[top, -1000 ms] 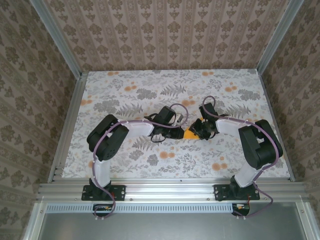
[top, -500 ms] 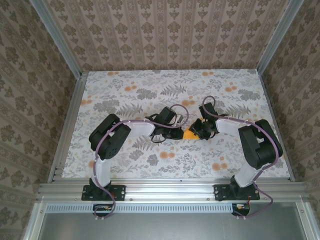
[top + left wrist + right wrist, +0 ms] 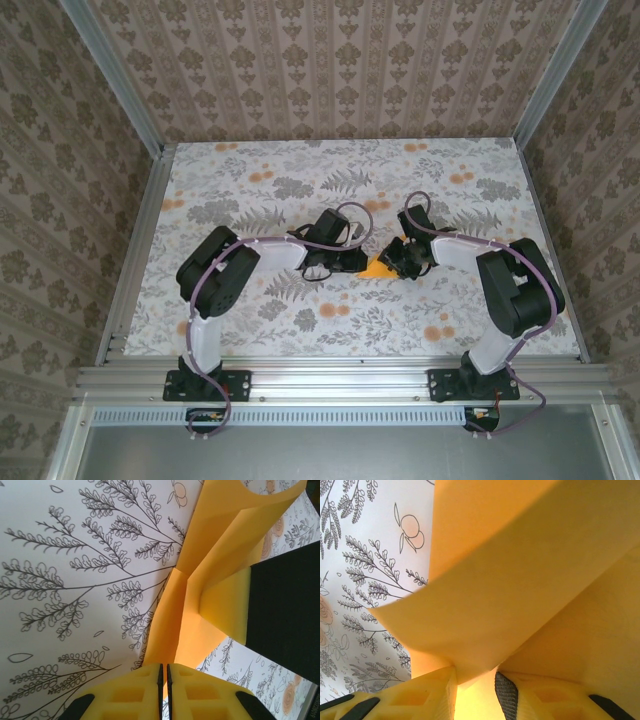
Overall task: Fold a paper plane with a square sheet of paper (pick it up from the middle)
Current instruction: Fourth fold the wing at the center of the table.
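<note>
Thin bright-orange creased sheet of paper point(image 3: 377, 268), light and floppy (likely best held near folds), pinched by left gripper point(image 3: 164, 672) and pressed by right gripper point(image 3: 475, 679).

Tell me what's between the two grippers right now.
The folded orange paper, bridging the left gripper and right gripper in the top view; each wrist view shows it running between that gripper's fingers.

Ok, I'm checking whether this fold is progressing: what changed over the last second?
The left gripper shifted slightly left, away from the right gripper, its fingers shut on an edge of the square sheet of paper. The right gripper and the sheet between the two stayed about where they were.
</note>
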Controlling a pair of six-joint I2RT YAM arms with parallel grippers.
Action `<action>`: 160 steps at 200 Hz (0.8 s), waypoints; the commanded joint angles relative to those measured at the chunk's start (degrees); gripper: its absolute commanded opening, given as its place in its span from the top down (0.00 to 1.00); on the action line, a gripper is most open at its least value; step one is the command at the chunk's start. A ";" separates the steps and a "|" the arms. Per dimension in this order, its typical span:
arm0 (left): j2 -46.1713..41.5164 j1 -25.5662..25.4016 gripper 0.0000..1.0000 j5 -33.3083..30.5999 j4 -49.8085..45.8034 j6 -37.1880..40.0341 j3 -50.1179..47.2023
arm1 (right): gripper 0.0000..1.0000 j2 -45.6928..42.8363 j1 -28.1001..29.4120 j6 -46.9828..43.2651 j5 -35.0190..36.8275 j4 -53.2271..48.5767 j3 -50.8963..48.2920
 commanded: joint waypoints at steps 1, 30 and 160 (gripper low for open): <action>0.22 -0.02 0.87 1.56 1.13 -0.94 0.63 | 0.65 8.84 -0.01 -0.22 9.88 -9.62 -4.88; -1.37 0.10 0.87 3.31 3.44 -0.61 -1.32 | 0.65 8.81 0.09 -0.20 9.88 -9.63 -4.88; -6.15 0.20 0.85 0.39 8.46 -0.69 -6.52 | 0.65 9.03 0.18 -0.29 10.06 -9.89 -4.62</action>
